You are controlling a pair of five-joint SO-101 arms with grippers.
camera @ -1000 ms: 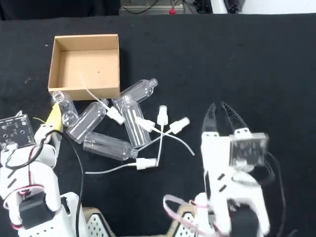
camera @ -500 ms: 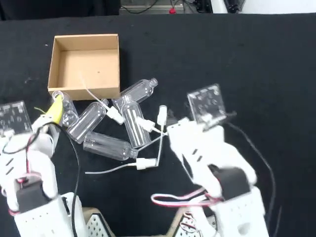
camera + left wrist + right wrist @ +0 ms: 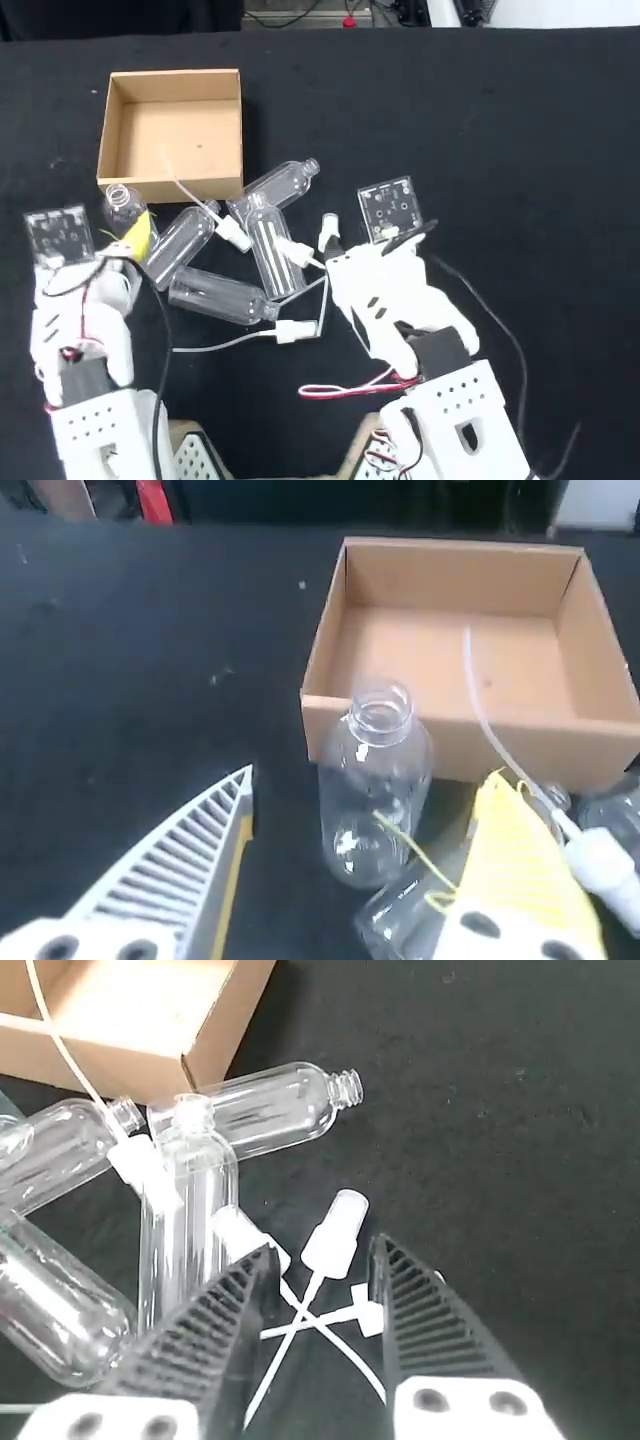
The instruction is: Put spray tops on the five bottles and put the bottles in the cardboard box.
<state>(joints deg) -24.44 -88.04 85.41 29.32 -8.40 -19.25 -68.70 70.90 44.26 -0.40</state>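
The open cardboard box (image 3: pixel 170 130) lies at the back left, with only a thin white tube reaching into it. One clear bottle (image 3: pixel 120 205) stands upright at its front corner; several more (image 3: pixel 270 245) lie in a heap beside it. My left gripper (image 3: pixel 125 232) is open, and its fingers flank the upright bottle (image 3: pixel 375 780) without touching it. White spray tops (image 3: pixel 295 252) with long tubes lie scattered among the bottles. My right gripper (image 3: pixel 325 1252) hangs open over one loose spray top (image 3: pixel 335 1235), a finger on either side.
The black table stretches bare to the right and back. In the right wrist view, a capless bottle (image 3: pixel 270 1110) lies near the box corner (image 3: pixel 215 1035). Crossed tubes (image 3: pixel 310 1320) lie under my right gripper. A red wire (image 3: pixel 345 388) loops at the front.
The right arm swung left and forward from the open table to the spray tops. The left arm advanced toward the upright bottle by the box.
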